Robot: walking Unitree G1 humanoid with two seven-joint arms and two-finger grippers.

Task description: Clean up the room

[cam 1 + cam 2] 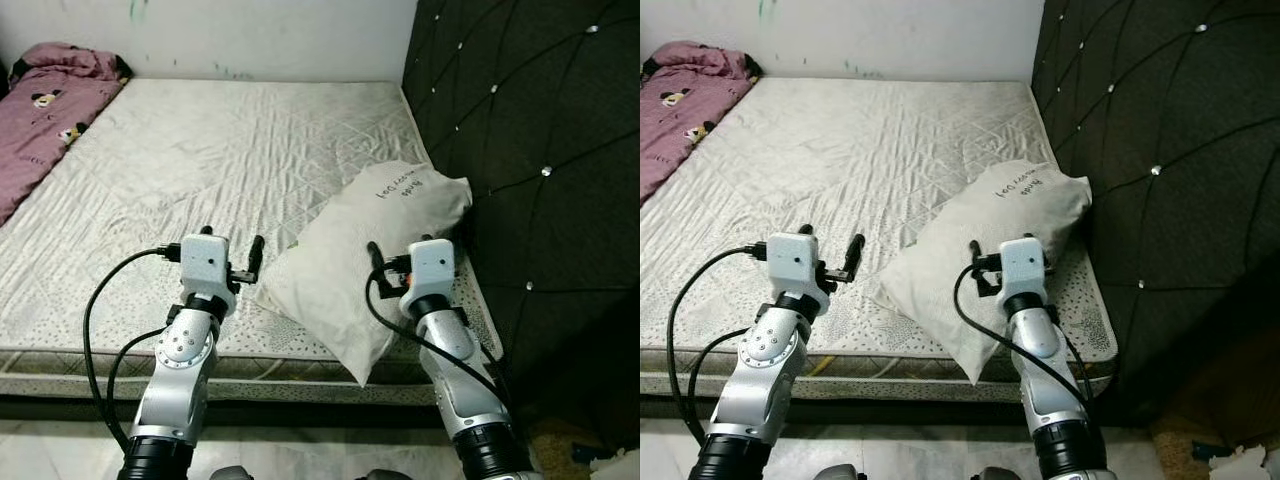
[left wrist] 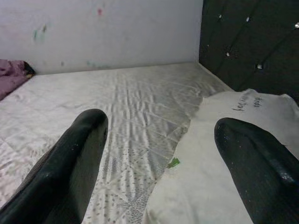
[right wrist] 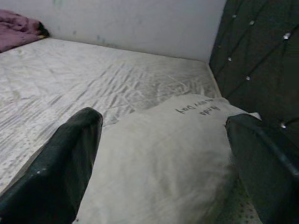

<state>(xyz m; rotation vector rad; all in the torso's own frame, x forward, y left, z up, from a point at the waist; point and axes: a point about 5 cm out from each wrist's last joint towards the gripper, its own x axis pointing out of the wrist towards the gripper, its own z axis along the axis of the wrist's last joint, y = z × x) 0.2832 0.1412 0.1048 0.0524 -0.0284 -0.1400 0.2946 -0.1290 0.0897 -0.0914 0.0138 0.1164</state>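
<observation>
With both grippers — left gripper (image 1: pixel 232 243) and right gripper (image 3: pixel 163 154) — spread wide over the white pillow (image 1: pixel 365 255) lying askew beside the headboard (image 1: pixel 530 150), close on opposite edges evenly.

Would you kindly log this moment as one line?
left gripper: open, beside pillow | right gripper: open, over pillow | pillow: askew at headboard | blanket: far corner

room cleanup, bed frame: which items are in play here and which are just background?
In play:
pillow, lying askew at the bed's near corner
left gripper, open at the pillow's edge
right gripper, open over the pillow
blanket, rumpled at the far left

Background:
mattress
headboard
wall
floor
</observation>
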